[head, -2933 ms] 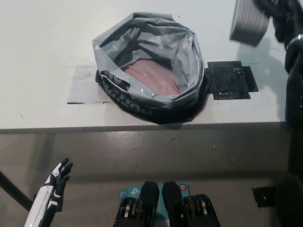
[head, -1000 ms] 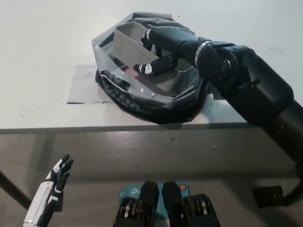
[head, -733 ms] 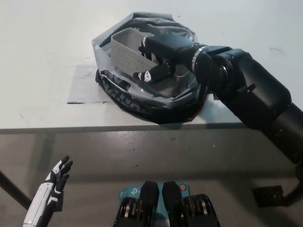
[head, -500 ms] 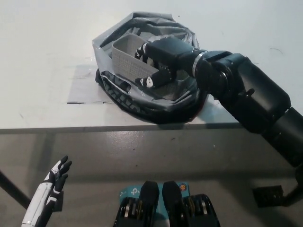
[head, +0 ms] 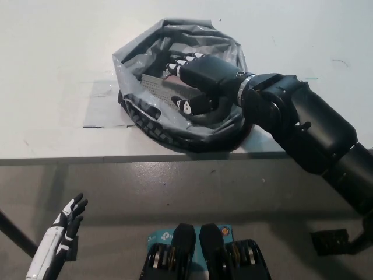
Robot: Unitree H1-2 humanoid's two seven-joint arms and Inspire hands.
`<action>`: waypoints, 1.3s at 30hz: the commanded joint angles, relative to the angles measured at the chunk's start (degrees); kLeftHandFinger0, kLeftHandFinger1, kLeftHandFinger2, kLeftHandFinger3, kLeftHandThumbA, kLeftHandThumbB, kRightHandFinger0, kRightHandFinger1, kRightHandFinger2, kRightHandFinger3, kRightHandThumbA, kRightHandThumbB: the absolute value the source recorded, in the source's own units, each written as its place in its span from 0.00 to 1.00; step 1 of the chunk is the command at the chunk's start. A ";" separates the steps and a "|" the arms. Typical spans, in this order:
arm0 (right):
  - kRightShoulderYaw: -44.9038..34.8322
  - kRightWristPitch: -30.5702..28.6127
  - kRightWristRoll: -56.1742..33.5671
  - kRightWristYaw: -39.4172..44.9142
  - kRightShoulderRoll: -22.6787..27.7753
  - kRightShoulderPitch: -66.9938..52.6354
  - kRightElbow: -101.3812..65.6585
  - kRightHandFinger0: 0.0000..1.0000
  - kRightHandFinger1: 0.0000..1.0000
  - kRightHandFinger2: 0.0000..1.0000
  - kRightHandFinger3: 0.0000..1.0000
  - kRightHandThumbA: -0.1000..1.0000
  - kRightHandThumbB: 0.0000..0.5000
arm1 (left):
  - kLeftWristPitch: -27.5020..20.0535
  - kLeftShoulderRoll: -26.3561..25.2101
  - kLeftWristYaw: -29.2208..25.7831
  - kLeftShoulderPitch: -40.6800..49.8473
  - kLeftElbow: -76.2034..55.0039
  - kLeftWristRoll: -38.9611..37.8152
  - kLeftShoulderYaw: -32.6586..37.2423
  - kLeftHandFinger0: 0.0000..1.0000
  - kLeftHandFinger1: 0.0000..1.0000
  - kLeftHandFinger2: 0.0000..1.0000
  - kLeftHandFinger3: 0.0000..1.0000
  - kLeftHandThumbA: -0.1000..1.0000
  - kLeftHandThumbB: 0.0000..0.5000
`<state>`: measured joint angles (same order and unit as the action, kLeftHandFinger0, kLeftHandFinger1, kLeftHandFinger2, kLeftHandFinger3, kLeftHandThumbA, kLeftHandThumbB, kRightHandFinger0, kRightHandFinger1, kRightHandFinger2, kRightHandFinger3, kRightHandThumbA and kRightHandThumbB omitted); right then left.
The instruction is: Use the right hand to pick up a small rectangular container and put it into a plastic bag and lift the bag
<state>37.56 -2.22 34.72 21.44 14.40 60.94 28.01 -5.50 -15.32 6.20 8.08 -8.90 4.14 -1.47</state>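
Placement looks nearly done: the small rectangular container (head: 156,85) lies inside the plastic bag (head: 135,53), upper centre of frame, only a strip of its perforated grey wall showing. The lift is left to you, by my reading. Your right hand (head: 197,81) is down inside the bag mouth, palm over the container, fingers opened; it seems to have let go of the container. Bag sits on the white table (head: 52,70), near its front edge. Left hand (head: 65,228) idles at lower left, below the table, fingers spread, holding nothing.
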 commanded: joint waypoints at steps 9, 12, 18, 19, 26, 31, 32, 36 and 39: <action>-3.34 -1.79 4.32 -5.08 -1.15 1.75 -1.32 1.00 1.00 1.00 1.00 0.49 0.70 | 0.09 -0.83 -0.12 0.40 -2.62 0.45 -0.87 1.00 1.00 1.00 1.00 1.00 0.17; -4.06 -1.78 4.74 -5.84 -1.45 1.85 -1.45 1.00 1.00 1.00 1.00 0.53 0.69 | 0.19 -0.78 -0.08 0.73 -2.81 0.40 -0.91 1.00 1.00 1.00 1.00 1.00 0.18; -12.61 -1.79 1.20 -11.48 -1.90 5.18 -2.99 1.00 1.00 1.00 1.00 0.67 0.68 | 0.61 -0.79 0.12 0.38 -2.71 0.14 -0.93 1.00 1.00 1.00 1.00 1.00 0.18; -13.63 -1.58 0.68 -11.63 -1.93 5.49 -3.40 1.00 1.00 1.00 1.00 0.68 0.68 | 0.77 -0.74 0.16 0.37 -2.74 0.00 -0.93 1.00 1.00 1.00 1.00 1.00 0.18; -20.31 0.35 -0.60 -11.43 -1.42 7.97 -3.30 1.00 1.00 1.00 1.00 0.78 0.79 | 0.40 -0.49 -0.05 0.61 -2.72 0.36 -0.84 1.00 1.00 1.00 1.00 1.00 0.18; -22.38 5.74 -0.59 -7.67 -0.05 7.61 -2.82 1.00 1.00 1.00 1.00 0.82 0.82 | 0.66 -0.62 0.08 0.28 -2.79 0.46 -0.81 1.00 1.00 1.00 1.00 1.00 0.17; -22.88 6.33 -0.93 -7.60 0.09 7.39 -2.03 1.00 1.00 1.00 1.00 0.82 0.82 | 0.76 -0.62 0.11 0.17 -2.74 0.37 -0.83 1.00 1.00 1.00 1.00 1.00 0.17; -23.03 7.71 -0.86 -7.72 0.60 7.03 1.70 1.00 1.00 1.00 1.00 0.82 0.82 | 0.46 -0.73 0.25 0.06 -2.50 0.19 -0.79 1.00 1.00 1.00 1.00 1.00 0.17; -22.52 8.91 -0.85 -7.05 0.81 6.98 4.80 1.00 1.00 1.00 1.00 0.80 0.80 | 0.36 -0.74 0.32 -0.14 -2.44 0.06 -0.75 1.00 1.00 1.00 1.00 1.00 0.19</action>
<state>15.96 3.24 35.08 13.37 13.81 65.37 29.81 -4.53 -15.16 6.20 8.41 -9.83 4.24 -1.76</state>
